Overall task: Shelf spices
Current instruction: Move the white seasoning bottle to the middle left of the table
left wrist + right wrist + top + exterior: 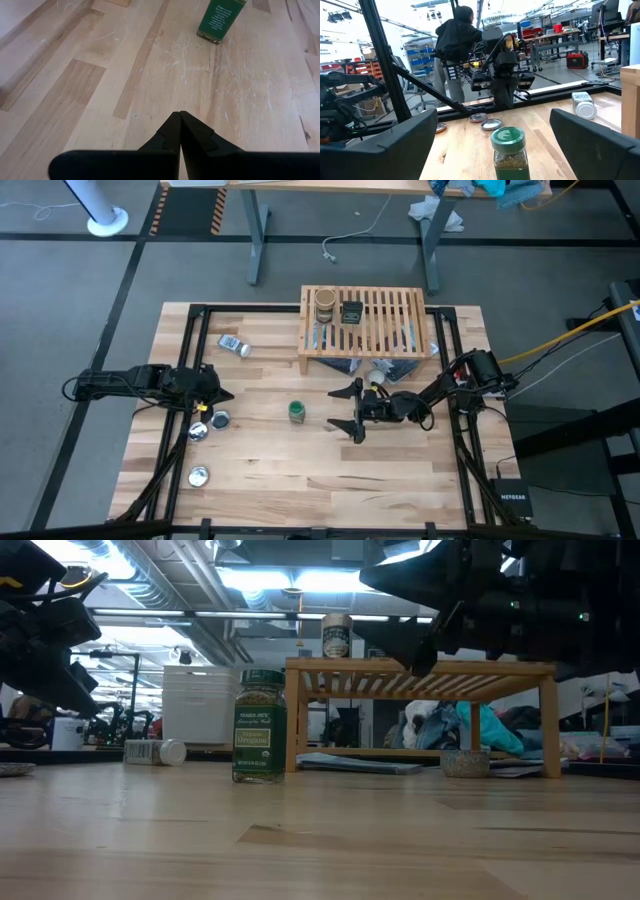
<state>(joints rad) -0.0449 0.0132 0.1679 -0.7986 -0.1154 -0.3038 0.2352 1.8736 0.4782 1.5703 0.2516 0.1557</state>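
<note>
The green-lidded jar [296,412] stands upright on the tabletop; it also shows in the low view [259,726] and both wrist views [220,20] [509,150]. My right gripper [345,409] is open just to its right, fingers level and pointing at it, touching nothing [492,119]. My left gripper [226,394] is shut and empty to the jar's left [179,119]. The clear white-capped jar [233,345] lies on its side at the back left. The tan-brown jar [325,305] and the dark tin [351,311] stand on the slatted shelf [385,315].
Flat silver round pieces [222,419] [198,432] [198,475] lie near the left gripper. Flat papers and a small object [465,762] lie under the shelf. A black frame rail [185,370] runs along the table's sides. A person [455,45] stands beyond the table.
</note>
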